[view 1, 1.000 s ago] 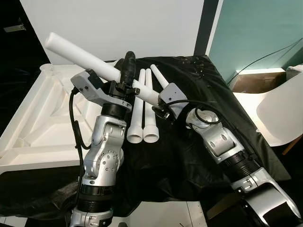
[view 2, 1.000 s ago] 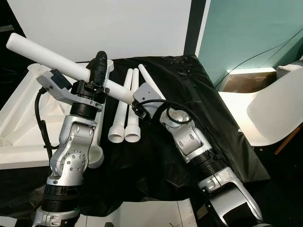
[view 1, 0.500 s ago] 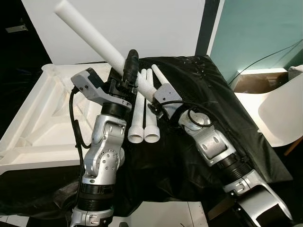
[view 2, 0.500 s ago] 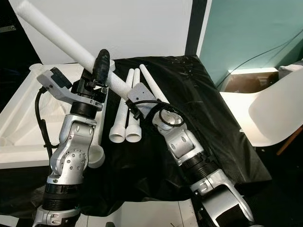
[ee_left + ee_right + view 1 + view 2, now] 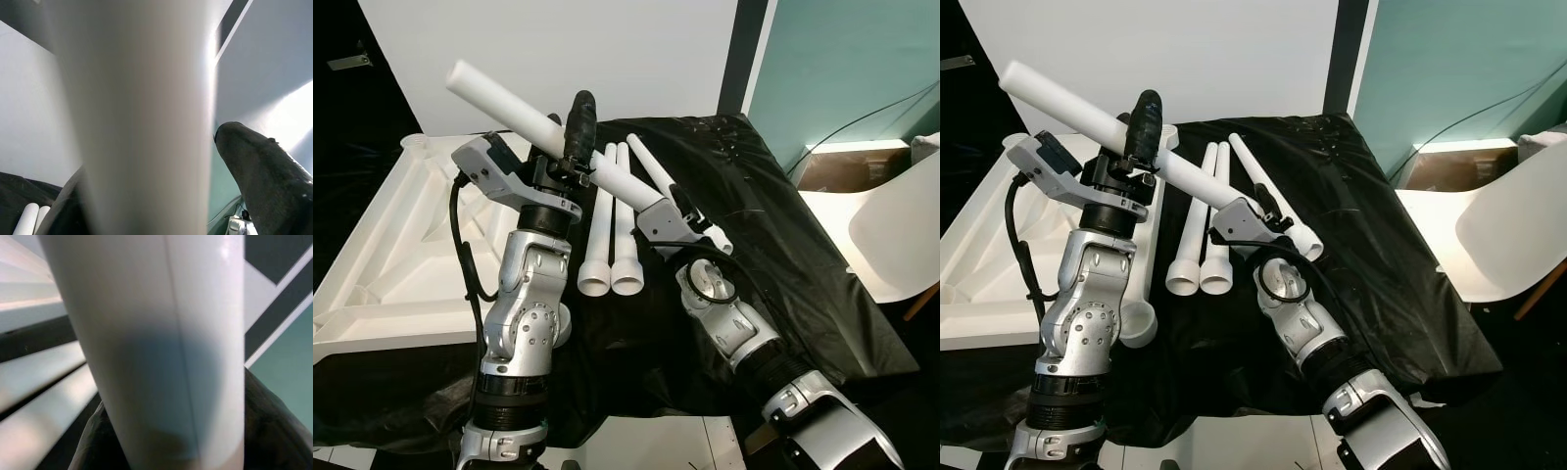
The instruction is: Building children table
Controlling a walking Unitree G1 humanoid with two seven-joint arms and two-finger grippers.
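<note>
black sheet (image 5: pixel 773 225) under spare legs (image 5: pixel 612 240), left end effector (image 5: pixel 576 137) open around white leg, right end effector (image 5: pixel 677 208) clenched on it

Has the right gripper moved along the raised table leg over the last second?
Yes. The right gripper, on the raised leg, has drawn nearer the robot, relative to the two legs lying on the black cloth.

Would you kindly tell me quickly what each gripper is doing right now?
Left gripper: open around the long white plastic table leg.
Right gripper: shut on the same leg.

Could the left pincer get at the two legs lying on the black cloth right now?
Probably not: the left pincer is open around the raised leg, though the two legs lie uncovered just beside it.
</note>
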